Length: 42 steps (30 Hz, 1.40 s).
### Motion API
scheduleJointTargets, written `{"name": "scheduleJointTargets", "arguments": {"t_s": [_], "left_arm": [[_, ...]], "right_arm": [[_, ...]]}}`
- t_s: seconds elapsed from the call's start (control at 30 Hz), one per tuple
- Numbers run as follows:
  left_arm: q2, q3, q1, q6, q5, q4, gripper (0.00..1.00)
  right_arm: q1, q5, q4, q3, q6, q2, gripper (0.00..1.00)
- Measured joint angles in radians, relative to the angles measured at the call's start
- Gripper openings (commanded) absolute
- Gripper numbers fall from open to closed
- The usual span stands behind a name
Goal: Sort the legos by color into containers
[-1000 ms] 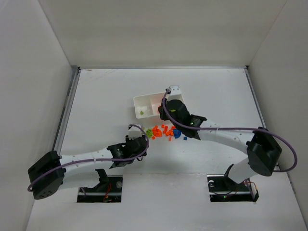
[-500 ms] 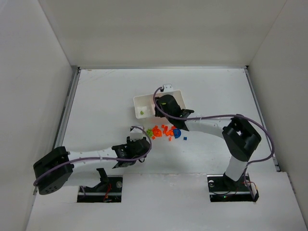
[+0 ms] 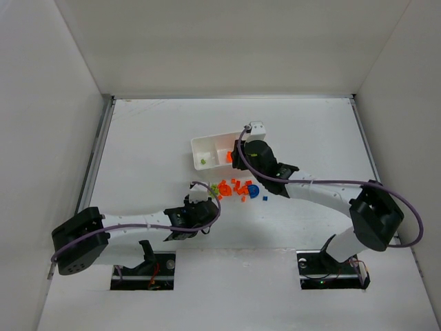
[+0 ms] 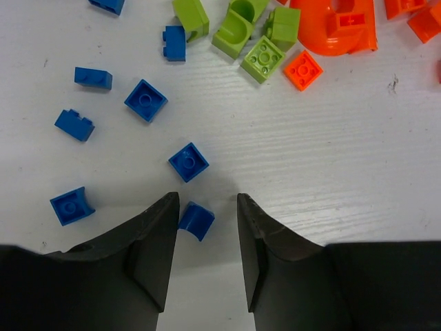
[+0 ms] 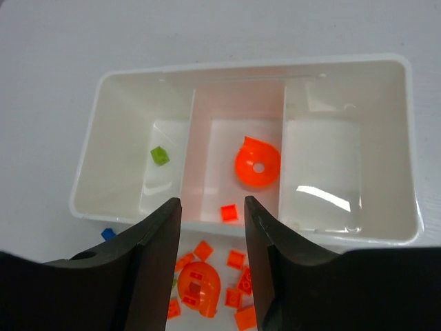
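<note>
The legos lie in a loose pile point(image 3: 234, 187) in front of the white tray point(image 3: 200, 143) of three containers. My left gripper point(image 4: 207, 203) is open low over scattered blue bricks. A small curved blue brick point(image 4: 197, 220) lies on the table between its fingers, close to the left one. Lime green bricks point(image 4: 260, 58) and orange ones point(image 4: 303, 70) lie further ahead. My right gripper point(image 5: 212, 207) hangs open over the tray's near wall with nothing in it. The left container holds a green brick point(image 5: 160, 155). The middle one holds a round orange piece point(image 5: 257, 163) and a small orange square point(image 5: 229, 213).
White walls enclose the table on three sides. More orange bricks point(image 5: 200, 279) sit just in front of the tray under my right gripper. A lone blue brick point(image 3: 264, 198) lies right of the pile. Both arms reach in from the near edge.
My right gripper has opened over the tray, and a round orange piece now lies in the middle container. My left gripper has stayed low over the blue bricks.
</note>
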State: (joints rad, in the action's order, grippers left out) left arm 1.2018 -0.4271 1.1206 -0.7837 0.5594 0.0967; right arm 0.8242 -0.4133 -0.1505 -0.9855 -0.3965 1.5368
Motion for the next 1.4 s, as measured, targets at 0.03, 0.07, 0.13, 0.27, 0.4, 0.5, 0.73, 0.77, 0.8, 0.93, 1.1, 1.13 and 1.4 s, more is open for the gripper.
{"name": "scheduleJointTargets", "arguments": {"t_s": [0.03, 0.07, 0.13, 0.27, 0.4, 0.5, 0.73, 0.77, 0.8, 0.93, 1.1, 1.13, 1.4], "left_arm": [[-0.001, -0.001, 0.004, -0.001, -0.001, 0.007, 0.38], [-0.002, -0.003, 0.009, -0.003, -0.001, 0.015, 0.38], [-0.003, -0.01, 0.021, -0.011, 0.0, 0.041, 0.38], [0.0, -0.026, 0.032, -0.034, -0.001, 0.095, 0.37], [0.014, -0.039, 0.042, -0.048, 0.013, 0.125, 0.27], [0.027, -0.047, 0.046, -0.055, 0.029, 0.138, 0.14], [-0.026, -0.058, 0.044, -0.055, 0.025, 0.167, 0.1], [-0.052, -0.068, 0.034, -0.047, 0.02, 0.169, 0.1], [-0.077, -0.087, 0.017, -0.035, 0.014, 0.166, 0.1], [-0.109, -0.207, -0.08, 0.051, -0.005, 0.07, 0.12], [0.052, -0.434, -0.192, 0.176, -0.086, -0.122, 0.14], [0.106, -0.483, -0.21, 0.195, -0.107, -0.16, 0.15], [0.552, -0.816, -0.315, 0.248, -0.256, -0.273, 0.18]], "right_arm": [[0.0, -0.002, 0.0, 0.016, -0.002, -0.012, 0.48], [0.0, -0.003, 0.0, 0.032, -0.003, -0.024, 0.48], [0.0, -0.006, 0.002, 0.059, -0.006, -0.042, 0.48], [0.0, -0.008, 0.002, 0.101, -0.014, -0.077, 0.48], [0.0, -0.014, 0.003, 0.129, -0.019, -0.115, 0.48], [0.0, -0.021, 0.004, 0.16, -0.023, -0.163, 0.47], [0.0, -0.045, 0.007, 0.294, -0.062, -0.302, 0.43], [0.0, -0.05, 0.008, 0.319, -0.073, -0.32, 0.43], [0.0, -0.055, 0.011, 0.344, -0.085, -0.336, 0.43], [0.002, -0.084, 0.035, 0.435, -0.145, -0.396, 0.42], [0.019, -0.121, 0.1, 0.495, -0.208, -0.443, 0.41], [0.027, -0.129, 0.111, 0.504, -0.221, -0.459, 0.41], [0.075, -0.149, 0.154, 0.561, -0.319, -0.551, 0.41]]}}
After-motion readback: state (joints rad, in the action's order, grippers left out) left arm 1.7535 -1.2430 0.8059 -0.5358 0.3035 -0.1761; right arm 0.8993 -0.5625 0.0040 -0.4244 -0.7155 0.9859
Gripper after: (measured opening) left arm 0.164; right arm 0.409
